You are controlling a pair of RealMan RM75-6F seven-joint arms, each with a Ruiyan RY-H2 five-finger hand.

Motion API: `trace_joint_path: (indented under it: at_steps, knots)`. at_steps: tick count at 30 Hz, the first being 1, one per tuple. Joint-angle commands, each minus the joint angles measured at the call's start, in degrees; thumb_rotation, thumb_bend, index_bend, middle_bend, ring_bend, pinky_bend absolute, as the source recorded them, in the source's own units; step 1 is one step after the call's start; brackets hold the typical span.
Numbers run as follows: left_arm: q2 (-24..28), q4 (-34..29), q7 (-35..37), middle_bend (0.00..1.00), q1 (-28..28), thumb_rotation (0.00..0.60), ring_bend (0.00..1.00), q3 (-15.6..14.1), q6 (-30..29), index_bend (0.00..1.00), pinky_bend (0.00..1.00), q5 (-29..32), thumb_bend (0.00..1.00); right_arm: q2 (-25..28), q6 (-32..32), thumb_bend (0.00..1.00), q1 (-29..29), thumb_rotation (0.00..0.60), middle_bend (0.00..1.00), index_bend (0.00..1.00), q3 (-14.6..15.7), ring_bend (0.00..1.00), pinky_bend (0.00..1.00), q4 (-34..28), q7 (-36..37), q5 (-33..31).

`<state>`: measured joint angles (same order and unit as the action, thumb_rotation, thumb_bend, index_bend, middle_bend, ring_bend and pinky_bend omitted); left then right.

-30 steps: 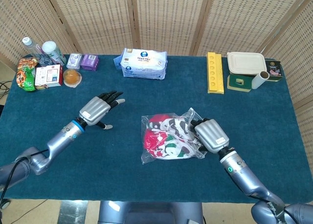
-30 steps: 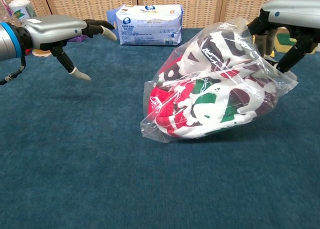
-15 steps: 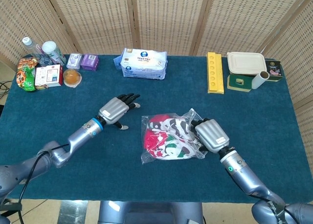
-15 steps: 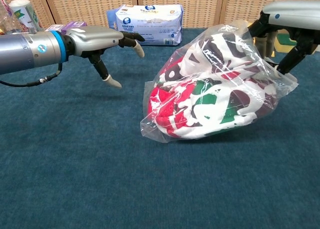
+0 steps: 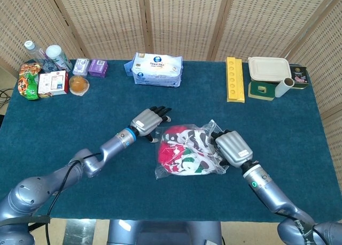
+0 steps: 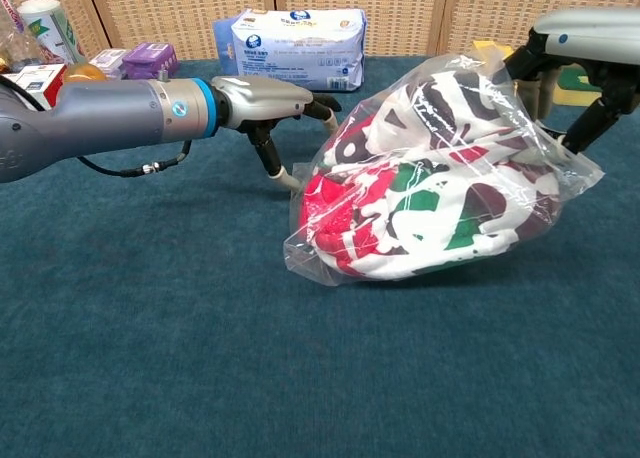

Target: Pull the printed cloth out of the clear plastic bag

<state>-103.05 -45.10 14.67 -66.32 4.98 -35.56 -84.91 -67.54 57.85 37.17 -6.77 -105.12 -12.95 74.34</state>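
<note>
Since a second ago my left hand [image 5: 147,120] has swept across the blue table [image 5: 80,106] and now reaches the clear plastic bag [image 6: 560,183] at its ten o'clock edge, fingers [image 6: 322,106] spread and holding nothing. Inside the bag, at the table's centre, sits the red, white and green printed cloth [image 5: 184,151]. My right hand [image 5: 232,148] grips the bag's three o'clock end. At twelve o'clock, well apart, lies a wet-wipes pack [image 5: 157,69].
</note>
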Motion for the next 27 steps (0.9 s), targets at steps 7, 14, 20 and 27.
trace_joint_path:
  at_steps: [7, 14, 20, 27]
  knots:
    - [-3.9, 4.1, 1.5, 0.02, -3.4, 0.600, 0.00, 1.3, 3.3, 0.31, 0.14, 0.7, 0.25, 0.4, -0.6, 0.37, -0.4, 0.600, 0.39, 0.66, 0.1, 0.48, 0.40, 1.6, 2.8, 0.6]
    - [-6.0, 6.6, 3.0, 0.03, -4.6, 0.600, 0.00, 1.5, 3.8, 0.44, 0.14, 0.5, 0.30, 0.7, -1.0, 0.37, -0.6, 0.600, 0.39, 0.66, 0.2, 0.48, 0.40, 2.4, 4.4, 0.9]
    - [-6.7, 7.8, 4.3, 0.08, -4.4, 0.600, 0.00, 1.1, 3.4, 0.55, 0.14, 0.2, 0.37, 0.9, -1.4, 0.37, -0.7, 0.600, 0.39, 0.66, 0.1, 0.48, 0.40, 2.7, 5.4, 0.9]
    - [-7.1, 9.0, 6.5, 0.13, -3.6, 0.600, 0.00, 0.6, 2.7, 0.66, 0.17, 0.1, 0.41, 1.3, -1.8, 0.37, -0.8, 0.600, 0.39, 0.66, 0.1, 0.48, 0.40, 2.6, 6.4, 0.8]
